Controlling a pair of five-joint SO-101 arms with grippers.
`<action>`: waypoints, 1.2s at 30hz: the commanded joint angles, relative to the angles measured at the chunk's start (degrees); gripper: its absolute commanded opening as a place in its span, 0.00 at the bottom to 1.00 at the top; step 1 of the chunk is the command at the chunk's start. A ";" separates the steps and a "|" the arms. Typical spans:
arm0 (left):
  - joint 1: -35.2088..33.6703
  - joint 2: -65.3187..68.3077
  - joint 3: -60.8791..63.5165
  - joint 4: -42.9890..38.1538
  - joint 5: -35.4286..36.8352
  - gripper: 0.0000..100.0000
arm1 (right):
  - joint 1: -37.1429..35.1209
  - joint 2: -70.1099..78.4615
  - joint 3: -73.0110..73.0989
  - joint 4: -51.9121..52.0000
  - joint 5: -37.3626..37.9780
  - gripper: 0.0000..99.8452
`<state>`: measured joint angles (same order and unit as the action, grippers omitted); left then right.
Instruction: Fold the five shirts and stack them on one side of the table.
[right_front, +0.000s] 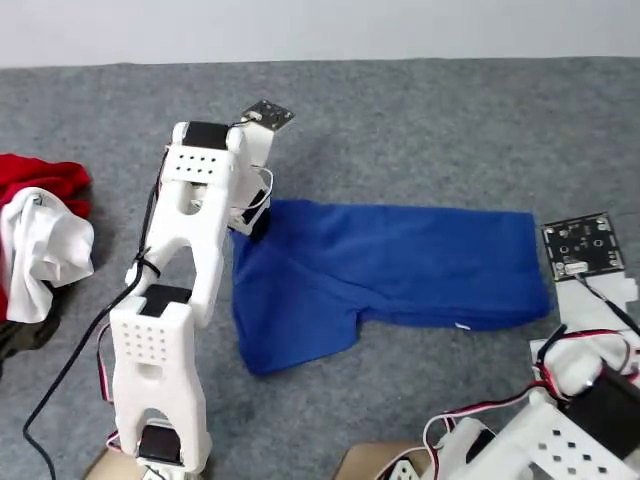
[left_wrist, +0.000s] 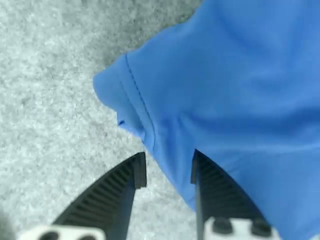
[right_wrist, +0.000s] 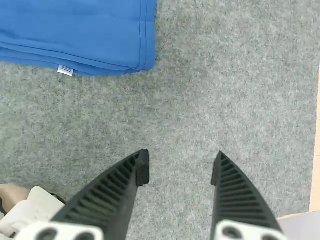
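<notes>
A blue shirt (right_front: 390, 268) lies partly folded across the middle of the grey table, one sleeve sticking out toward the near side. My left gripper (left_wrist: 169, 170) hangs open over the shirt's left edge (left_wrist: 135, 107), its fingers straddling the hem. In the high view that left gripper (right_front: 250, 222) sits at the shirt's far left corner. My right gripper (right_wrist: 180, 167) is open above bare carpet, a short way off the shirt's folded right end (right_wrist: 100, 40). The right arm (right_front: 585, 330) stands at the table's right side.
A pile of red and white shirts (right_front: 40, 235) lies at the table's left edge. A white label (right_wrist: 65, 70) shows on the blue shirt's near edge. Grey carpet (right_front: 420, 120) covers the table, with open room behind the shirt and near the front.
</notes>
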<state>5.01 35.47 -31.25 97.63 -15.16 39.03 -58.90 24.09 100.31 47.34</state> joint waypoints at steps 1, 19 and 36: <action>0.00 -6.15 -1.98 2.55 -0.35 0.15 | 0.66 0.04 -0.26 1.63 -0.35 0.21; 14.15 -25.67 41.98 -5.89 0.09 0.06 | 0.66 0.04 4.40 -2.51 -0.35 0.21; 6.86 -18.55 52.88 -10.37 -6.15 0.06 | 0.66 0.04 4.48 -2.51 -0.26 0.21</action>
<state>13.45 17.01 21.67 85.05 -19.74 39.03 -58.90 28.92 98.73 47.34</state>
